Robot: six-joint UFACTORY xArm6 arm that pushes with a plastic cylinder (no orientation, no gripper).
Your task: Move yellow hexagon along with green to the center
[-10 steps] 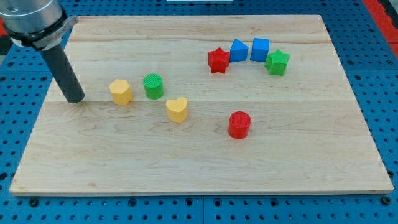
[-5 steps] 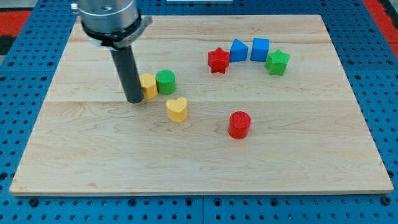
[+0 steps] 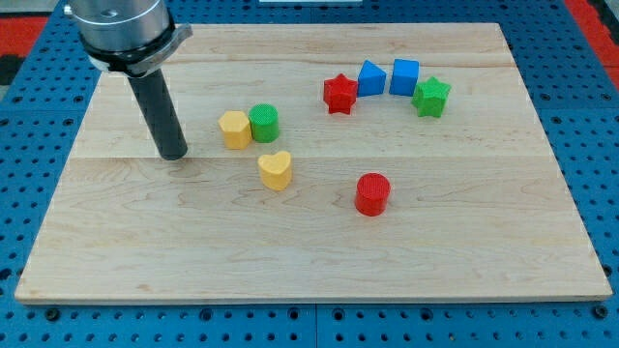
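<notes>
Your tip point(image 3: 175, 155) carries no jaws and holds nothing, standing left of the touching yellow hexagon point(image 3: 234, 129) and green cylinder point(image 3: 263, 123). Push rightward squarely through both.

My arm comes into view from the view's top left, its grey metal collar cut off by the frame's upper edge. From it a straight dark rod slants down and slightly toward the view's right. My tip point(image 3: 175, 155) rests on the surface, touching nothing else.
</notes>
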